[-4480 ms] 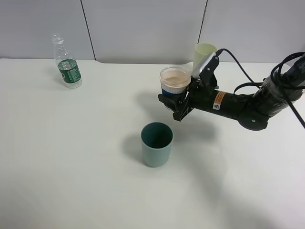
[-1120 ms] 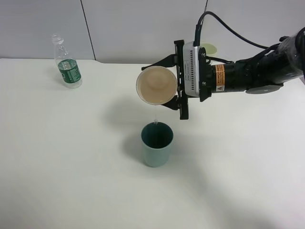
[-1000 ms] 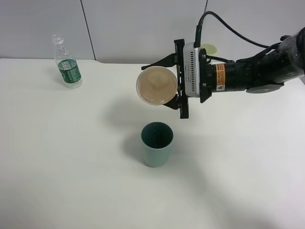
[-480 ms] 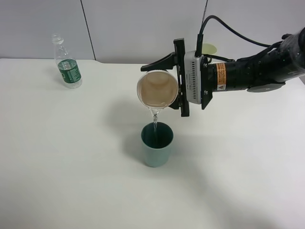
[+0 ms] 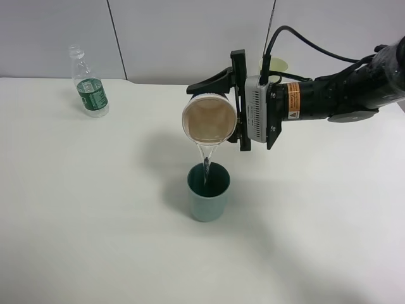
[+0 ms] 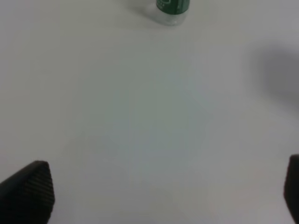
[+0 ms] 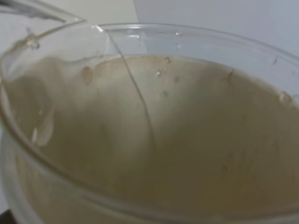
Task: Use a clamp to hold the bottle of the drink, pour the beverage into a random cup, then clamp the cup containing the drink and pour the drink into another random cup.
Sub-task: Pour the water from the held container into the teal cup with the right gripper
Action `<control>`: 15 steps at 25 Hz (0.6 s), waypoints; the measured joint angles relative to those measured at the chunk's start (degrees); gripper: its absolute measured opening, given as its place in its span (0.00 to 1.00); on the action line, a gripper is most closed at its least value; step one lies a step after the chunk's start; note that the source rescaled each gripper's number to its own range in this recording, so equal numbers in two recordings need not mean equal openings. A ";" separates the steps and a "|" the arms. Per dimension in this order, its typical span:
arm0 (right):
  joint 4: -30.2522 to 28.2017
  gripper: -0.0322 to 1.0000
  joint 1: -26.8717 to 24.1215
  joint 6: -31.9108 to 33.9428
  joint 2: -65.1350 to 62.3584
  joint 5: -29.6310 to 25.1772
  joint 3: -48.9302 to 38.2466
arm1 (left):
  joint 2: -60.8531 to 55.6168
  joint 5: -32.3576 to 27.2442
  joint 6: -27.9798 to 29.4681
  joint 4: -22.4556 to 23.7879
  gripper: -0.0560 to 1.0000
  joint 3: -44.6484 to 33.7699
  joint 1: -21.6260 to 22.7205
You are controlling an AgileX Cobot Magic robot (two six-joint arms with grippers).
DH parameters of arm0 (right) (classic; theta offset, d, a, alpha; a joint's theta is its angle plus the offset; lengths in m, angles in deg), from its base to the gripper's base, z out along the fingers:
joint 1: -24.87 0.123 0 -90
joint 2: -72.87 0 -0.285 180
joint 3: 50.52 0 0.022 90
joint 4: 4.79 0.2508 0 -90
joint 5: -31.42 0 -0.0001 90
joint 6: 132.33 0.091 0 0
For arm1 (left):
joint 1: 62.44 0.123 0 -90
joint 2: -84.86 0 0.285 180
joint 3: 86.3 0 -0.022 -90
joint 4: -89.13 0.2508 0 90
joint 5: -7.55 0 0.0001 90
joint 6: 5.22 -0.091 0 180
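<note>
White table point(image 5: 95, 221); far-corner bottle point(image 5: 89, 83)

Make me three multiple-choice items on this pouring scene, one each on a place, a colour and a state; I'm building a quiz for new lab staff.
1. Where does the bottle stand?
A. Far left of the table, by the wall
B. Beside the teal cup
C. In the left gripper

2. What colour is the cup receiving the liquid?
A. Red
B. Teal
C. White

3. How is the peach-lined cup held by the right gripper?
A. Upright on the table
B. Tipped on its side above the teal cup, pouring
C. Upside down inside the teal cup

Answers:
1 A: the exterior view shows it alone at the table's far left, away from both cups.
2 B: the stream falls into a teal cup.
3 B: its mouth faces sideways, liquid running from the lower rim.
</note>
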 joint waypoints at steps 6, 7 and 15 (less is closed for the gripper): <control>1.14 0.03 1.40 -2.66 0.00 -0.10 0.00 | 0.00 0.00 0.00 -0.30 1.00 0.00 0.00; 1.28 0.03 1.40 -2.97 0.00 -0.10 0.00 | 0.00 0.00 0.00 0.00 1.00 0.00 0.00; 1.89 0.03 1.40 -10.24 0.00 -0.21 0.00 | 0.00 0.00 0.00 -0.30 1.00 0.00 0.00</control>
